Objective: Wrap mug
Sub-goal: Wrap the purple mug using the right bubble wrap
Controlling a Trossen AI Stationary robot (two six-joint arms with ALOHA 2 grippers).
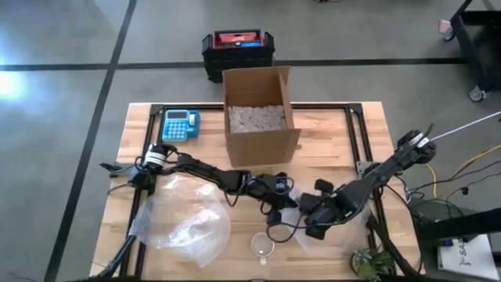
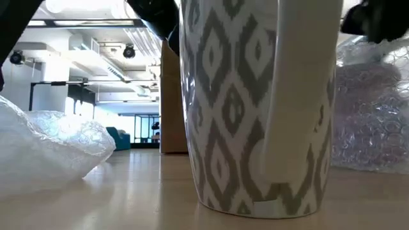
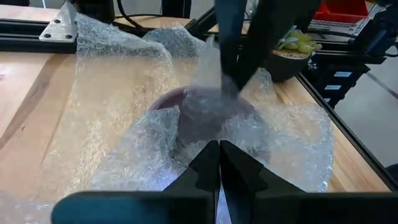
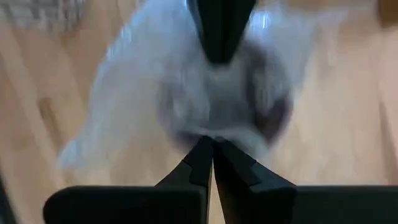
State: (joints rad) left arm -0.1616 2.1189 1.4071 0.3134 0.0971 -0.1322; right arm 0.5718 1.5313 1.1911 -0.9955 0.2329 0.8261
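A dark purple mug [image 3: 198, 117] sits under a sheet of bubble wrap [image 3: 124, 93] on the wooden table, near the middle of its front half. My left gripper [image 3: 219, 155] and my right gripper [image 3: 231, 82] meet over it from opposite sides, each shut on the wrap. In the high view my left gripper [image 1: 280, 202] reaches in from the left and my right gripper [image 1: 309, 215] from the right. A white patterned mug [image 1: 263, 245] stands upright and free at the front edge, and fills the low view [image 2: 255, 108]. My left gripper pinches a bunched fold of the bubble wrap [image 3: 214, 138] between its two fingers, on the side of the mug nearest this arm. The wrap lies draped over the mug. How many layers it holds I cannot tell. My right gripper pinches the wrap [image 4: 208, 132] between its two fingers, slanting down from the table's right side. The pinched part [image 3: 225, 90] lies low over the mug's top. The rest of the sheet spreads on the table.
An open cardboard box [image 1: 258, 117] with pale filling stands at the back centre, and a blue calculator [image 1: 180, 124] to its left. A large crumpled heap of bubble wrap [image 1: 184, 219] covers the front left. A small plant [image 1: 368, 262] sits at the front right corner.
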